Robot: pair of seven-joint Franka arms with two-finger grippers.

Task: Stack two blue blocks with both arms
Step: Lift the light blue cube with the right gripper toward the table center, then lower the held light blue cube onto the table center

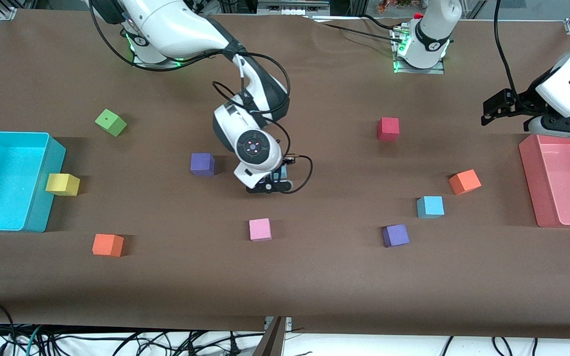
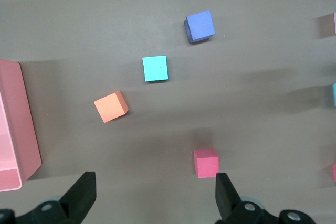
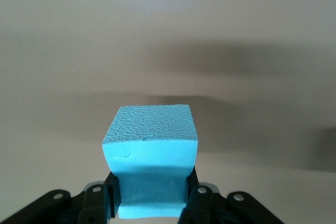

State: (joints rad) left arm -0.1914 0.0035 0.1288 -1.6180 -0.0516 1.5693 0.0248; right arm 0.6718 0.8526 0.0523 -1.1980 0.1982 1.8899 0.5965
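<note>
Blue blocks first: you can see one (image 3: 149,150) pinched between the fingers of the right hand (image 3: 149,203), which sits low over the middle of the surface (image 1: 314,277), beside a purple block (image 1: 202,164). In the front view only a sliver of blue shows at that hand. The other blue block (image 1: 430,206) rests on the surface toward the left arm's end, between an orange block (image 1: 464,181) and a second purple block (image 1: 395,235). Your left hand (image 2: 152,195) waits with its fingers spread apart, over the surface by the pink bin (image 1: 562,180).
</note>
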